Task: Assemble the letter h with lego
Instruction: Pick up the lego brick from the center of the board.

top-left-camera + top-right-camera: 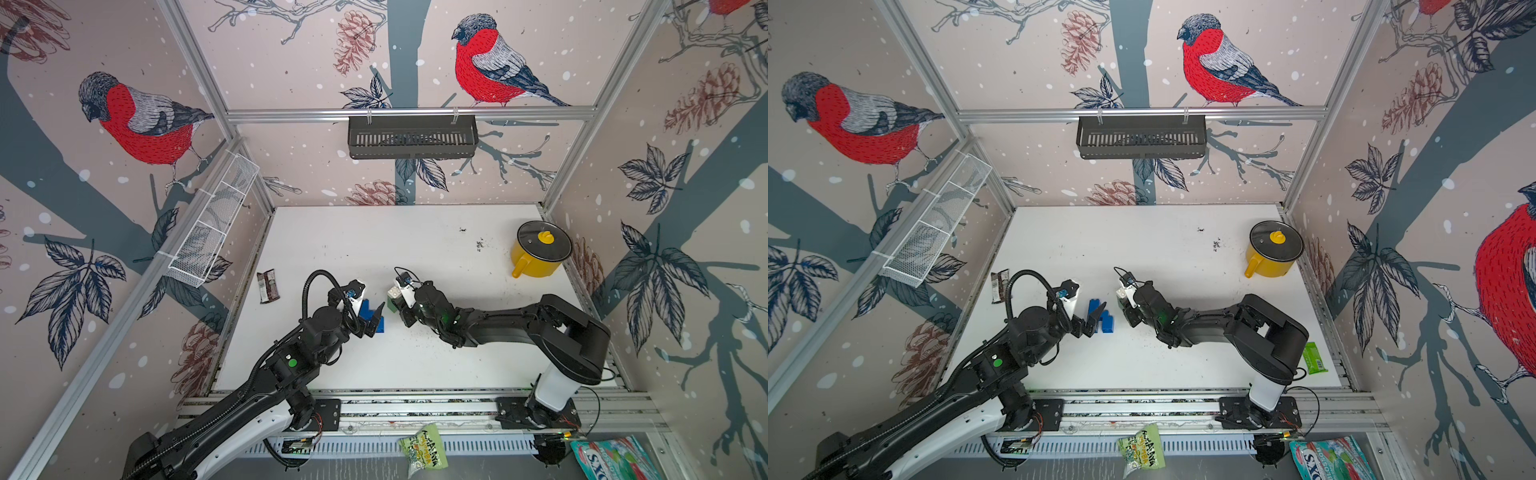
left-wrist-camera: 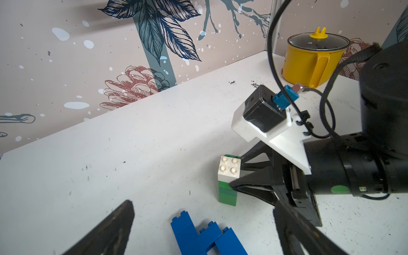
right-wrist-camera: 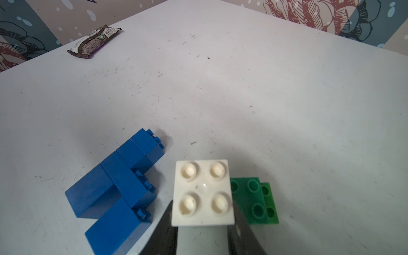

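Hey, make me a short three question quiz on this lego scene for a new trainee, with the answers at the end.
1. True or false: the left end effector is open, not gripping the blue lego.
2. The right end effector is shut on: A the white brick; B the blue lego; C nothing.
3. What covers the yellow pot?
Key: 1 true; 2 A; 3 its lid.
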{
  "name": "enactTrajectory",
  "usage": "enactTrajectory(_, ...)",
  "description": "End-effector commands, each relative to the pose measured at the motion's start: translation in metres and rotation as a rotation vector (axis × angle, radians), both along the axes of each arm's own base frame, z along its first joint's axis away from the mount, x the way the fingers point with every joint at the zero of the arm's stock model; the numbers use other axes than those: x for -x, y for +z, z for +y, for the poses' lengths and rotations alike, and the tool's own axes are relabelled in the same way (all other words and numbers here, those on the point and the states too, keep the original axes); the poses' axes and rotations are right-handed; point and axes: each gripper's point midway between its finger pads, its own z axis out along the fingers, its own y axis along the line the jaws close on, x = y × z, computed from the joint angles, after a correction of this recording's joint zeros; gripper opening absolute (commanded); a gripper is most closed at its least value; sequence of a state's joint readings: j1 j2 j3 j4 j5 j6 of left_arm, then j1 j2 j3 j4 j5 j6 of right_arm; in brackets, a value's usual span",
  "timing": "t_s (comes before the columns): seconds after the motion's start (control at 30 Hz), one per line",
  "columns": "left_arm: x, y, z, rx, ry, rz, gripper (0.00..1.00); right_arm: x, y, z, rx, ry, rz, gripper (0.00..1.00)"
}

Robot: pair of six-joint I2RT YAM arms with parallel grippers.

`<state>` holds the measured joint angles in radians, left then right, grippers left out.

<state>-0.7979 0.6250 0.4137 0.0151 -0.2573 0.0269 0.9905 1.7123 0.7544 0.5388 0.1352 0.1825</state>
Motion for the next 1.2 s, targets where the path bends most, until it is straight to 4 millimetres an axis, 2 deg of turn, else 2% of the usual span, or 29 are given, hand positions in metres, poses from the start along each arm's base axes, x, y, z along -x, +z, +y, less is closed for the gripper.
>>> enactTrajectory(0.0,0.0,0.008,-0.003,0.015,-0.015,-0.03,0.98,-0.002,0.01,0.001,-0.031,-0.013,-0.025,0.31)
enactTrajectory(0.27,-0.001,0.008,-0.003,0.015,-0.014,-0.03,0.98,-0.002,0.016,-0.002,-0.038,-0.029,-0.028,0.29)
enactTrajectory(0.47,0.0,0.007,-0.004,0.014,-0.016,-0.031,0.98,-0.003,0.023,-0.013,-0.045,-0.076,-0.023,0.26)
enactTrajectory(0.63,0.0,0.008,-0.004,0.016,-0.017,-0.033,0.98,0.0,0.026,-0.026,-0.041,-0.12,0.001,0.21)
enactTrajectory(0.9,0.0,0.008,-0.005,0.015,-0.021,-0.03,0.98,0.016,0.033,-0.045,-0.025,-0.184,0.033,0.15)
enactTrajectory(1.0,0.0,0.008,-0.005,0.015,-0.022,-0.03,0.98,0.019,0.03,-0.058,0.003,-0.235,0.074,0.11)
enactTrajectory(1.17,0.0,0.008,-0.005,0.018,-0.022,-0.029,0.98,0.03,0.026,-0.082,0.043,-0.327,0.178,0.09)
